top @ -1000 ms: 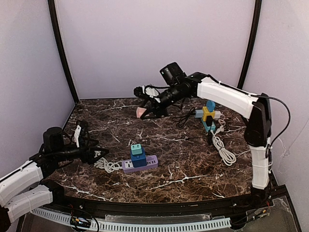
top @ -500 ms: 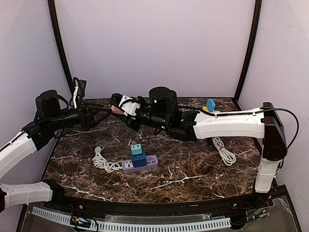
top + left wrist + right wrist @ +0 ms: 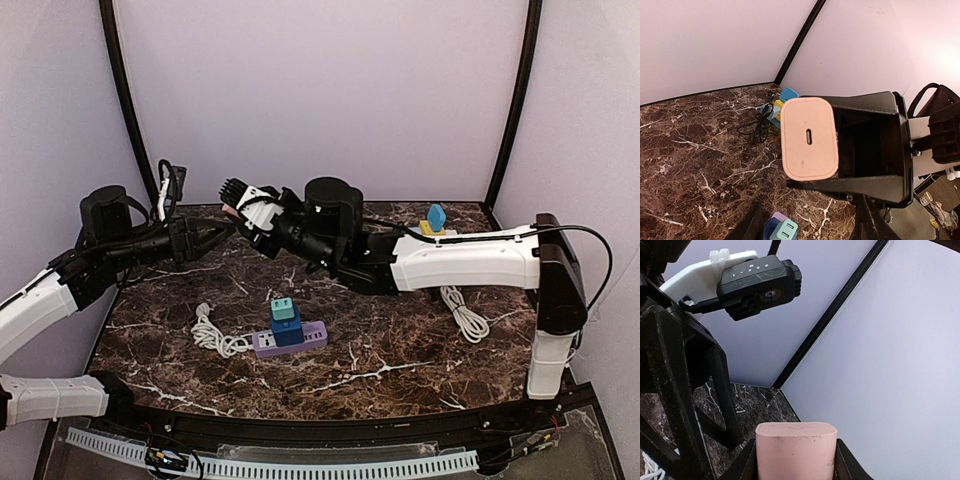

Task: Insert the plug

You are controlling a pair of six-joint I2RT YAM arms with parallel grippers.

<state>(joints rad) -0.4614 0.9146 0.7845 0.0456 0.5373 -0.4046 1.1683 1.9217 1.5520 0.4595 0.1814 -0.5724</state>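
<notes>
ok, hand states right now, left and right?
Left hand: by the pink plug, grip cannot be told.
Right hand: closed on the pink plug.

Right arm (image 3: 460, 262) reaches leftward, high behind the power strip (image 3: 290, 338), right gripper (image 3: 240, 206) clamped on pink plug (image 3: 809, 138). Left arm (image 3: 30, 310) up, left gripper (image 3: 212, 238) fingers apart, tip just beside right gripper.
</notes>
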